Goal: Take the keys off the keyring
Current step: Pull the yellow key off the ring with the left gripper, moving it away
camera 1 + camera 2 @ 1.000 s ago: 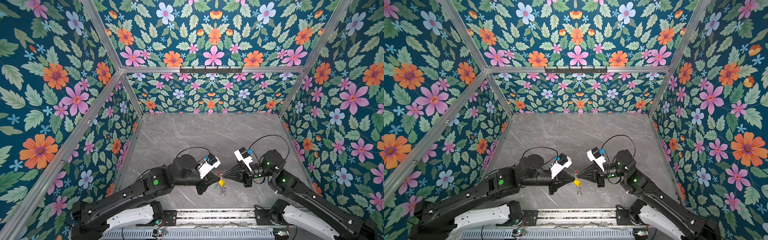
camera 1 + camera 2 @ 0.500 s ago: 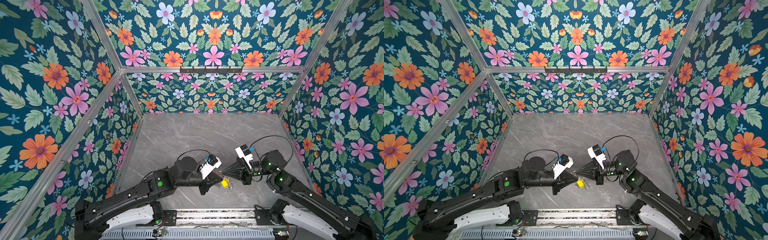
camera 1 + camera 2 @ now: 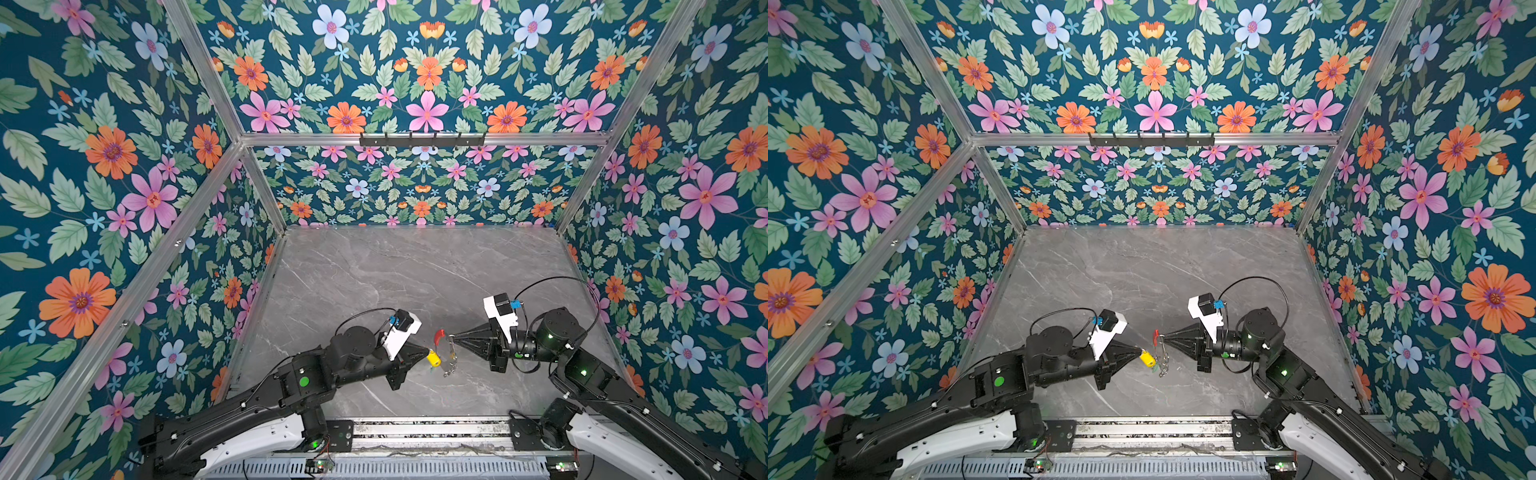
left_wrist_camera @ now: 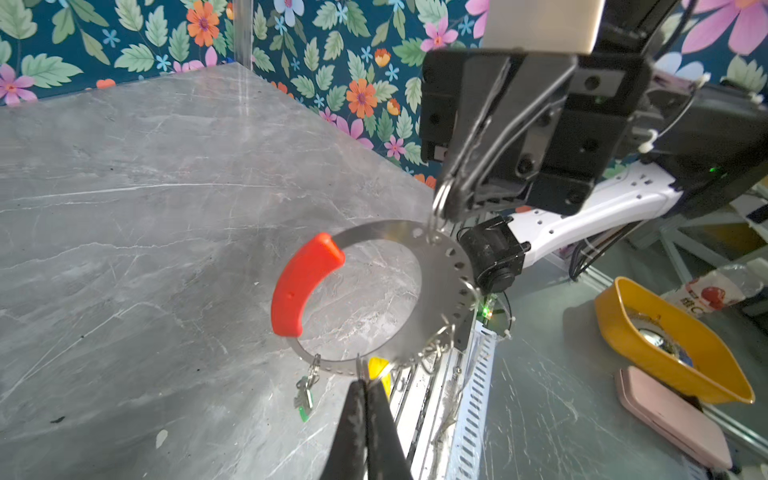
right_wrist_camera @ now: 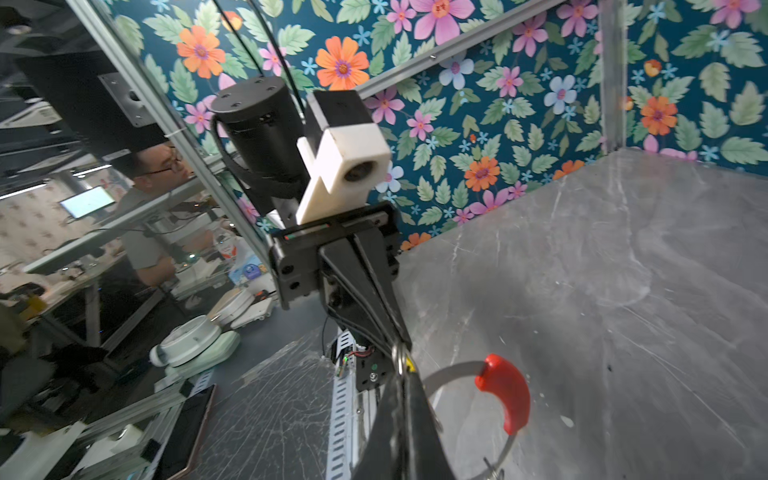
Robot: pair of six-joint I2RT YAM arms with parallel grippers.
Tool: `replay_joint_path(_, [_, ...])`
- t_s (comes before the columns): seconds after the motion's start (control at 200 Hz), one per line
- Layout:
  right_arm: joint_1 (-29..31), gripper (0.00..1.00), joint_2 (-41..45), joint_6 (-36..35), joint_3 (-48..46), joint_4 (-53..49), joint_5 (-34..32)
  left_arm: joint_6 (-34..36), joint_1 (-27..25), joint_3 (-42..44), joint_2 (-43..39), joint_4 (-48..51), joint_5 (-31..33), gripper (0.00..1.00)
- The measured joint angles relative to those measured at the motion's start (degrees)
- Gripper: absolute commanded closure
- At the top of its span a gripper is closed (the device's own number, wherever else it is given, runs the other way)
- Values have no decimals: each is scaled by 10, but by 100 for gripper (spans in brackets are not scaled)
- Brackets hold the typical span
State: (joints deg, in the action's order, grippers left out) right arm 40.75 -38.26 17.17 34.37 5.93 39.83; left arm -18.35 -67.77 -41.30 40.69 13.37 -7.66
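Two grippers met nose to nose above the front-centre of the grey marbled desk (image 3: pixel 374 270), close to the front rail (image 3: pixel 415 430).

Left side: the left gripper (image 3: pixel 426 356) pointed to the right. Its jaws were closed on the small silver ring of the yellow key (image 3: pixel 434 358), and the tag sat just off the tips, angled toward the rail.

Centre: the keyring (image 4: pixel 386 228) was held between the two grippers. In both top views it showed almost edge-on, its edge line running from the rear toward the rail and its flat faces turned to the grippers. The red sleeve (image 3: pixel 439 336) sat at the rearward end of that line. In the left wrist view the hoop faced the camera squarely, with the desk visible through its opening. The green key (image 4: pixel 304 399) hung from a hole in the band near one end of the sleeve, long axis pointing down. Loose silver links (image 3: pixel 449 368) dangled from the frontward arc. Whether they touched the desk could not be determined.

Right side: the right gripper (image 3: pixel 452 337) pointed to the left. Its jaws were closed on a split ring (image 4: pixel 439 203) threaded through a hole in the band, on the arc opposite the yellow key.
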Motion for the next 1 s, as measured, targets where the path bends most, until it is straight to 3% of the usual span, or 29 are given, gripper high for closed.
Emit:
replay_joint_path(0.175, [0, 100, 12, -13, -6, -46, -41, -27, 0, 57, -47, -19, 83, 100])
replay_joint_path(0.39, [0, 100, 14, -13, -8, -64, -50, -57, 39, 147, -14, -43, 165, 100])
replay_joint_path(0.63, [0, 100, 14, -13, -7, -74, -54, -101, 219, 252, 49, -148, 89, 100])
replay_joint_path(0.85, [0, 100, 21, -12, -7, -78, -60, -131, 269, 267, 132, -222, 55, 100])
replay_joint_path(1.0, [0, 100, 22, -12, -10, -81, -70, -158, 299, 276, 195, -275, 46, 80])
